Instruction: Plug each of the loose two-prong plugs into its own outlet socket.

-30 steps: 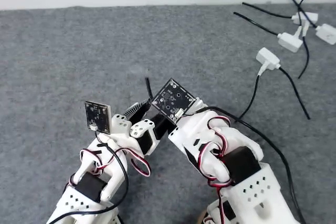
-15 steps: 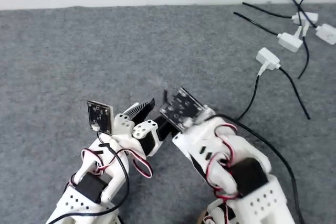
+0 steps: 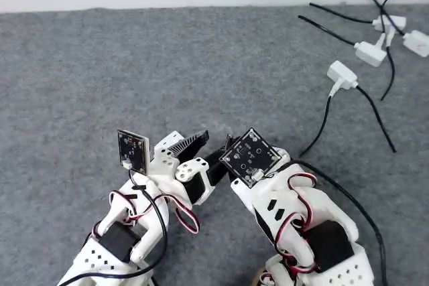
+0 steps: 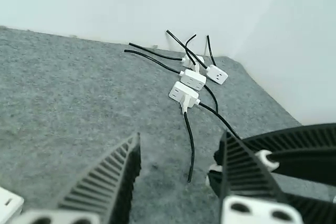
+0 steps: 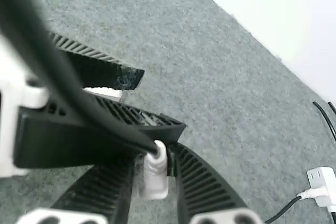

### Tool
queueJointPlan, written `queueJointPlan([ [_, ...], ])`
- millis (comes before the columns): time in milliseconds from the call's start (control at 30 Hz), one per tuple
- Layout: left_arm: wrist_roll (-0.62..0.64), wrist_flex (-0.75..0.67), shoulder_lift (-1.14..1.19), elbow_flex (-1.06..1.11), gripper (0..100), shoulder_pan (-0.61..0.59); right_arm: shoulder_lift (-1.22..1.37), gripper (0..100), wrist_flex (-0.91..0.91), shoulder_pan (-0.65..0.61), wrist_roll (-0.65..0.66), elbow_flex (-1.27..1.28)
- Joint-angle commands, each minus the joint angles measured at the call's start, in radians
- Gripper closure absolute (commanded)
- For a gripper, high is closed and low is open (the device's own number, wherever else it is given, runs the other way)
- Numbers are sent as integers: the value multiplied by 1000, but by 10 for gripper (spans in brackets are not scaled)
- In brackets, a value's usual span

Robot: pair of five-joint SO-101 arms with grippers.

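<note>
Both arms huddled low on the grey mat (image 3: 100, 65)
Left gripper (image 3: 203, 148) and right gripper (image 3: 222, 153) sit just beside each other; white plugs (image 3: 342, 74) lie well apart, far right.

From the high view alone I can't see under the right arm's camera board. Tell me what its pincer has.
Observer: The right pincer is shut on a white plug. The plug's black cord leads off close past the wrist camera.
Operator: Now report the left pincer.
Observer: The left pincer is open, with nothing between its fingers.
Operator: Give me the spacing between the two.
Observer: They are close. In the right wrist view the left pincer's ribbed fingers lie just beyond the held plug. I cannot tell whether they touch it.
</note>
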Motion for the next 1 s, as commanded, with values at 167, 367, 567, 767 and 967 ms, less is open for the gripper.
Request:
queueJointPlan([
  [167, 17, -89, 6, 88, 750, -92, 56, 991, 22, -2, 3, -181],
  [367, 17, -183, 3, 160, 750, -26, 186, 991, 18, -61, 0, -298],
  [567, 18, -181, 3, 162, 750, -3, 269, 991, 18, -133, -26, -371],
  [767, 18, -186, 3, 150, 750, -11, 280, 991, 31, -150, -25, -371],
  [967, 18, -186, 3, 127, 750, -66, 280, 991, 76, -151, -26, -371],
])
